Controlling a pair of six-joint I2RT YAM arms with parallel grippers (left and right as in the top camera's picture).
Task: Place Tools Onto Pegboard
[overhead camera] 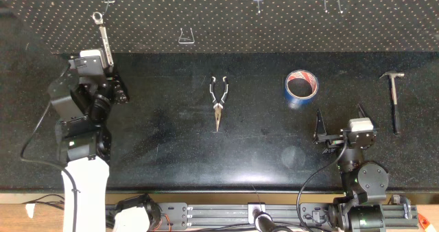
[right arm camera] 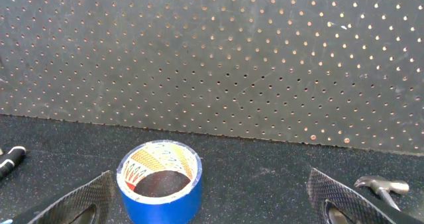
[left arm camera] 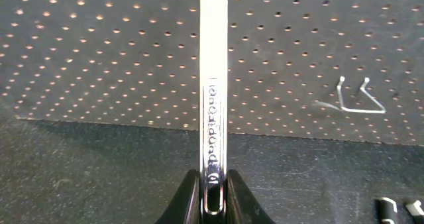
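My left gripper [overhead camera: 108, 62] is shut on the lower end of a silver wrench [overhead camera: 103, 33], holding it upright against the black pegboard [overhead camera: 274, 19] at the left. In the left wrist view the wrench shaft [left arm camera: 214, 105] rises from between the closed fingers [left arm camera: 187, 201]. A wire hook [left arm camera: 352, 99] hangs on the board off to the side. Pliers [overhead camera: 218, 98] lie mid-table, a blue tape roll [overhead camera: 301, 87] to their right, a hammer [overhead camera: 394, 98] at far right. My right gripper [overhead camera: 339, 125] stands open near the front, facing the tape roll [right arm camera: 159, 181].
Several metal hooks [overhead camera: 258, 0] sit along the pegboard's top, and a triangular wire hook [overhead camera: 186, 36] lower down. The hammer head [right arm camera: 381, 184] shows at the right wrist view's edge. Open tabletop lies between the pliers and the left arm.
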